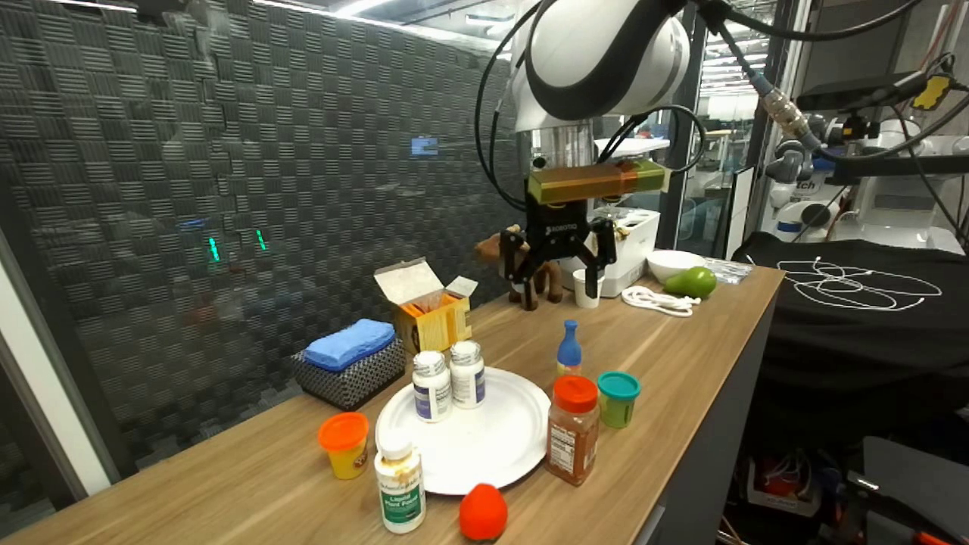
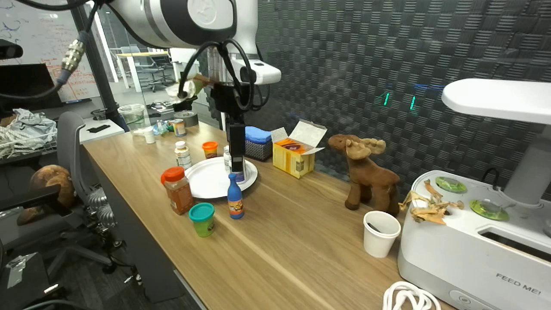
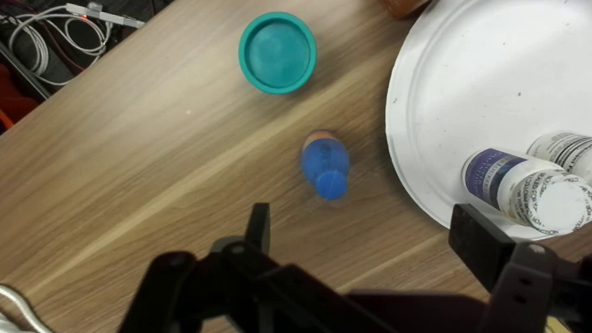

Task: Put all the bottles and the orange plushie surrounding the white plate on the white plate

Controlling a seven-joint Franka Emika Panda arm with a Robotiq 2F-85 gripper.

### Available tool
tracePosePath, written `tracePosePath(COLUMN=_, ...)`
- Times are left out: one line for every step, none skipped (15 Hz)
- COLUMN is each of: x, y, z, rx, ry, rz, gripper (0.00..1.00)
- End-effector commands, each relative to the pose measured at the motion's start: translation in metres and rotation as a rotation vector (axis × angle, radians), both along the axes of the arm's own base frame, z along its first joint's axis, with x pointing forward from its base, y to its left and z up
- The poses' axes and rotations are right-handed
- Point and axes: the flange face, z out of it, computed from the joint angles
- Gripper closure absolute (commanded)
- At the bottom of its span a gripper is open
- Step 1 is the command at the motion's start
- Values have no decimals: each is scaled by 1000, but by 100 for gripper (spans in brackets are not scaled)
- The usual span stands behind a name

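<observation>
White plate [image 1: 492,450]: laid on the wooden counter [image 1: 666,348]; hours are read around it in an exterior view.
White bottles [image 1: 432,392]: two are stood upright on it, at 11 and 12 o'clock.
Blue bottle [image 1: 569,352]: stood upright off the rim, 2 o'clock.
Red-capped bottle [image 1: 573,435]: stood near the rim, 3 o'clock.
Orange plushie [image 1: 483,513]: set at 6 o'clock.
Green-labelled bottle [image 1: 400,492]: stood at 7 o'clock.
Gripper [image 3: 360,222]: held above the counter, jaws parted wide, nothing gripped.

We had a wht, rounded arm [image 1: 587,49] w/ blk bands [image 1: 627,72] sweeping across, blk cables [image 1: 478,121] looping alongside, silvery wrist section [image 1: 562,145], orange-and-olive block [image 1: 581,182], and, bang, blk gripper [image 1: 556,288] lettered ROBOTIQ!
</observation>
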Motion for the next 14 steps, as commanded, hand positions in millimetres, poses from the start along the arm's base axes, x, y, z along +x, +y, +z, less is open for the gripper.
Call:
tracePosePath(x=-17, y=2, z=1, rx=24, ry=-38, rz=-27, gripper=0)
tracePosePath(x=-20, y=1, z=-3, rx=41, ry=-34, rz=-42, gripper=0)
tracePosePath(x=-22, y=1, z=-5, rx=39, ry=-36, rz=-48, gripper=0)
tracePosePath(x=-24, y=2, z=-7, rx=43, ry=-36, rz=-53, gripper=0)
tracePosePath(x=-26, y=3, z=-8, rx=46, ry=-38, rz=-54, gripper=0)
tracePosePath(x=-27, y=3, z=-9, rx=47, ry=-40, rz=-54, gripper=0)
tracePosePath(x=-29, y=4, z=-10, rx=48, ry=-42, rz=-55, gripper=0)
tracePosePath(x=-30, y=4, z=-11, rx=46, ry=-46, rz=-53, gripper=0)
tracePosePath(x=-30, y=3, z=-12, rx=46, ry=-48, rz=-56, gripper=0)
tracePosePath(x=-30, y=3, z=-14, rx=46, ry=-50, rz=-65, gripper=0)
tracePosePath(x=-29, y=2, z=-15, rx=46, ry=-54, rz=-74, gripper=0)
tracePosePath(x=-29, y=3, z=-18, rx=45, ry=-51, rz=-78, gripper=0)
tracePosePath(x=-28, y=4, z=-21, rx=40, ry=-46, rz=-81, gripper=0)
tracePosePath(x=-28, y=4, z=-22, rx=37, ry=-45, rz=-82, gripper=0)
